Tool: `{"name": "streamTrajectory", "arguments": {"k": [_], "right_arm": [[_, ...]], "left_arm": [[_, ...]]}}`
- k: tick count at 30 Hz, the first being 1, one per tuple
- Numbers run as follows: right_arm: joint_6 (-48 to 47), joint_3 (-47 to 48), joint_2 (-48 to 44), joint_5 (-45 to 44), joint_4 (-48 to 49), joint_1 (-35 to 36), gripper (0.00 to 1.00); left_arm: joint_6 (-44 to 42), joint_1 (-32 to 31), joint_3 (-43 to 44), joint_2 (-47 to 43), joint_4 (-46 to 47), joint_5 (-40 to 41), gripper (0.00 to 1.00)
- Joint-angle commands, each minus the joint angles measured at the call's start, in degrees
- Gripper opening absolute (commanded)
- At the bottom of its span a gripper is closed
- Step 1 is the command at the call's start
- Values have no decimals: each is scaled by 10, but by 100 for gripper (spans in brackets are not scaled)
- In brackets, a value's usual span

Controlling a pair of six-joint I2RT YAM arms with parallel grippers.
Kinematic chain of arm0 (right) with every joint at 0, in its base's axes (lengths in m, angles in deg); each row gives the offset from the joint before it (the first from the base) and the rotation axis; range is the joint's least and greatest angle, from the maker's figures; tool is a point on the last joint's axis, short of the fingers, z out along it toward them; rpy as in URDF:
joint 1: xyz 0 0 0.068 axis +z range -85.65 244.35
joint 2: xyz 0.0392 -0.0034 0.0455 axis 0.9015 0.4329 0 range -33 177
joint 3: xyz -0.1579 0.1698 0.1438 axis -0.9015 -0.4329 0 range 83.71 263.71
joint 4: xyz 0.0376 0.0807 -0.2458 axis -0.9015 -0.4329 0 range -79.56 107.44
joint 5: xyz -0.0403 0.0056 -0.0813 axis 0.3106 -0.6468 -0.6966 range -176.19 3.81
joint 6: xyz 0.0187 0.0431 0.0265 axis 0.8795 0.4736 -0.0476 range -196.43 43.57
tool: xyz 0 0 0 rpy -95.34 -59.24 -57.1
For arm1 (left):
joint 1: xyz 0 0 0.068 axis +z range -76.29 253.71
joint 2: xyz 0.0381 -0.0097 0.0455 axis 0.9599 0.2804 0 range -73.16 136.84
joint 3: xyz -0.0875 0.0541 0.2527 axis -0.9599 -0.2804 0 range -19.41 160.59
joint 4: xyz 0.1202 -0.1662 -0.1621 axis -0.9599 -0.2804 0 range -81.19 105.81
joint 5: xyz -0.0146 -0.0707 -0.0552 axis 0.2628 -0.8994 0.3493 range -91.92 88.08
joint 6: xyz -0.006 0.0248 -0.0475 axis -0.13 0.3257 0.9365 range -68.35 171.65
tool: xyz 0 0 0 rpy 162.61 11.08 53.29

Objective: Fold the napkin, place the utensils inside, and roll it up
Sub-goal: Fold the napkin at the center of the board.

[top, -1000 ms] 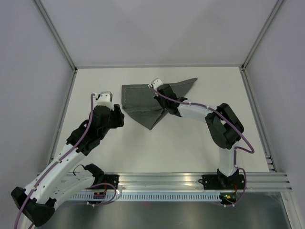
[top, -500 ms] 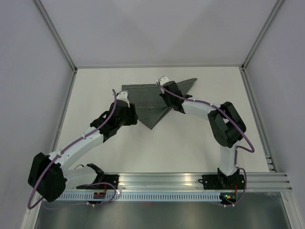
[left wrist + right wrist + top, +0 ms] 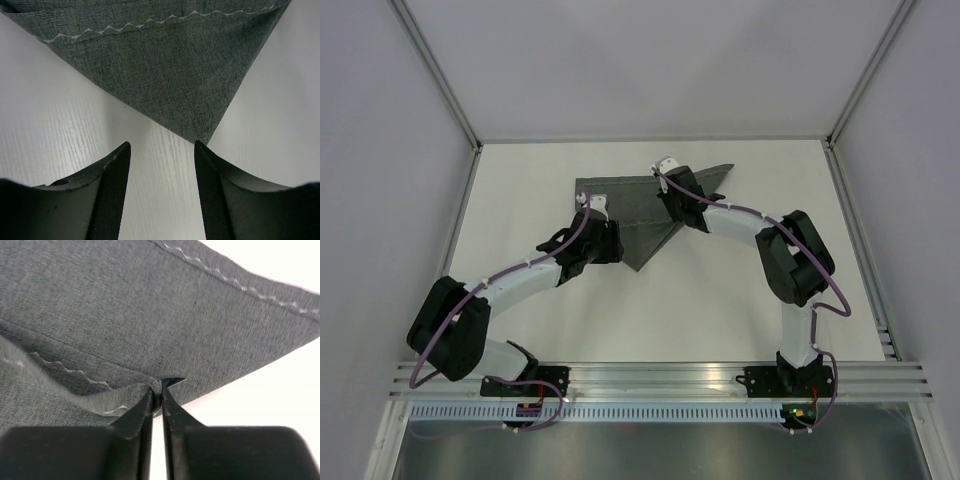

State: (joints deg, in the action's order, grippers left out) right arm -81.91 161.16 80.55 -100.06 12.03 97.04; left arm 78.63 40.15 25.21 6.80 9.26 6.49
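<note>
Loosely folded, the woven grey napkin (image 3: 632, 207) tapers to 2 points.

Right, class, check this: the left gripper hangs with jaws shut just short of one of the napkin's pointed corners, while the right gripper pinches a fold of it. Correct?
No: the left gripper has its jaws open, not shut, as the left wrist view shows. It does hang just short of a pointed corner of the napkin, and the right gripper does pinch a fold.
</note>
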Motion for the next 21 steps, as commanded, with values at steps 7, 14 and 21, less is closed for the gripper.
{"name": "streamTrajectory", "arguments": {"k": [7,14,21], "right_arm": [[23,30,10,14,-36,-33,50],[39,38,-3,41,-48,-64,51],[53,87,0,64,-79,-95,52]], "left_arm": [[27,-1,31,42,58,-26,58],[27,-1,46,59,61,-32,57],[32,-3,50,67,62,-38,57]]}}
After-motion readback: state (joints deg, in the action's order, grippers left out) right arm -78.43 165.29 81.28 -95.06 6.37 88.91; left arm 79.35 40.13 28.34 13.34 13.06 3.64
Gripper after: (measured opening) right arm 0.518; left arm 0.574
